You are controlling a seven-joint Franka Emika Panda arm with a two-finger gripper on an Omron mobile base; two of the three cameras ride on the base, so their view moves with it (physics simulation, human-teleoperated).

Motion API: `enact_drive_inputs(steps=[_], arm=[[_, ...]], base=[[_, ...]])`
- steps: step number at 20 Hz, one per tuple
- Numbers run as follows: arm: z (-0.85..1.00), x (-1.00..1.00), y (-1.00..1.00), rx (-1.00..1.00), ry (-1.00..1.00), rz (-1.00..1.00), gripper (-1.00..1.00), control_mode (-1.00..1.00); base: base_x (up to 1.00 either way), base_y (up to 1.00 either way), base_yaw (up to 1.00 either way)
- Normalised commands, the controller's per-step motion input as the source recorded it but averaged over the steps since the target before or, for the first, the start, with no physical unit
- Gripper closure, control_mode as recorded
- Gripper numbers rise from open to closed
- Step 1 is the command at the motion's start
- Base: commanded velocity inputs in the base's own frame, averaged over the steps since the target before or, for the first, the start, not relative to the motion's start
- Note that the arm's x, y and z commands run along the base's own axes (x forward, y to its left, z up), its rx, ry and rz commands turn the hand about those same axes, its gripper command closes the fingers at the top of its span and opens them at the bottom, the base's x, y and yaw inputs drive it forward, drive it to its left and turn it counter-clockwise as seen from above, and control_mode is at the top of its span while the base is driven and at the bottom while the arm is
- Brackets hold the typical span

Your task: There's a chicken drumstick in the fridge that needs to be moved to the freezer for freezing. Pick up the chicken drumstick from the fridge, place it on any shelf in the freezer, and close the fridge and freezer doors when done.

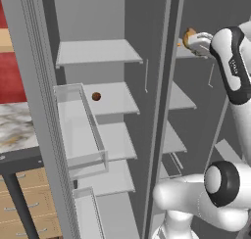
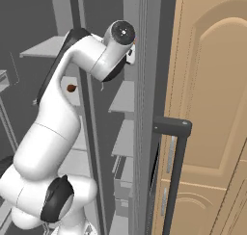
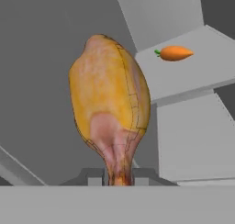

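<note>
My gripper [image 3: 118,177] is shut on the narrow end of the chicken drumstick [image 3: 110,103], a golden-orange lump that stands up from the fingertips. In the left base view the drumstick [image 1: 188,37] and gripper [image 1: 194,42] are held high inside the freezer [image 1: 181,101], the narrow right half of the unit, just above its top shelf [image 1: 188,53]. The fridge [image 1: 105,101], with broad pale shelves, is the wide half to the left. The fridge door [image 1: 44,110] stands open with clear bins [image 1: 81,130] on its inner side.
A small dark red-brown ball [image 1: 96,96] lies on a middle fridge shelf, also visible as the ball [image 2: 71,88]. An orange carrot [image 3: 174,53] lies on a grey shelf [image 3: 183,81] beyond the drumstick. A tan panelled door [image 2: 212,109] stands to the right.
</note>
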Motion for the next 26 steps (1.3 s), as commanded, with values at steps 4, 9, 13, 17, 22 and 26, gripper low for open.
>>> enact_drive_inputs(steps=[4,9,13,17,22,26], arm=[[0.0,0.66,0.06,-0.03,0.08,-0.02,1.0,-1.0],[-0.05,0.6,-0.04,-0.01,0.07,0.0,1.0,-1.0],[-0.11,0.62,-0.11,0.0,0.06,0.0,1.0,-1.0],[-0.08,0.57,-0.25,0.0,0.08,0.0,1.0,-1.0],[-0.22,0.27,-0.09,0.0,0.0,0.0,1.0,-1.0],[-0.29,0.48,0.0,0.0,0.04,0.0,1.0,-1.0]], base=[[0.0,0.0,0.0],[0.0,0.0,0.0],[0.0,0.0,0.0],[0.0,0.0,0.0],[0.0,0.0,0.0],[0.0,0.0,0.0]])
